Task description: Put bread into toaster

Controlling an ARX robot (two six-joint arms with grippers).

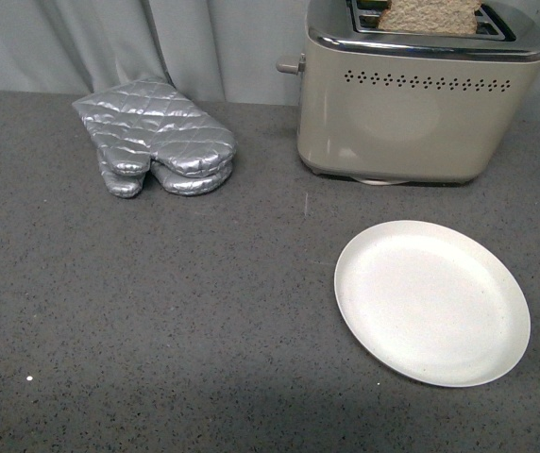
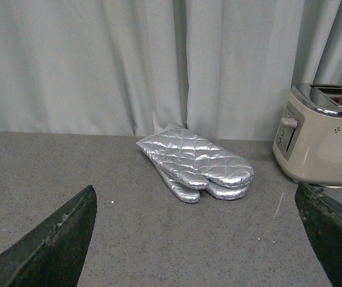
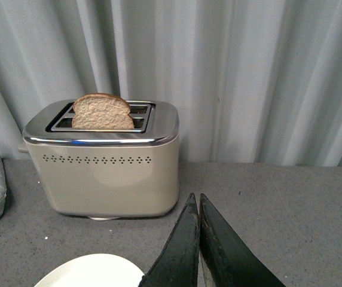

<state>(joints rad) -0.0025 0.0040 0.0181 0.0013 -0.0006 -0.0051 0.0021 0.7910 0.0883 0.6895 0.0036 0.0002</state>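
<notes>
Right wrist view is showing the right gripper [image 3: 198, 206] hovering high over the gray counter [image 3: 290, 209], its two dark fingers pressed together with nothing between them. Ahead of it and off to one side, the toaster [image 3: 105, 170] is standing upright with one slice of bread [image 3: 102, 112] sitting on edge in the nearer of its two slots, domed crust poking up, long axis running along the slot. One white plate [image 3: 90, 270] is lying just beside the gripper, empty.

Left wrist view is showing the left gripper [image 2: 198, 239] spread wide, holding nothing, its fingers [image 2: 57, 245] framing two stacked silver oven mitts [image 2: 198, 161] lying ahead of it on the counter, thumbs pointing toward the gripper.
</notes>
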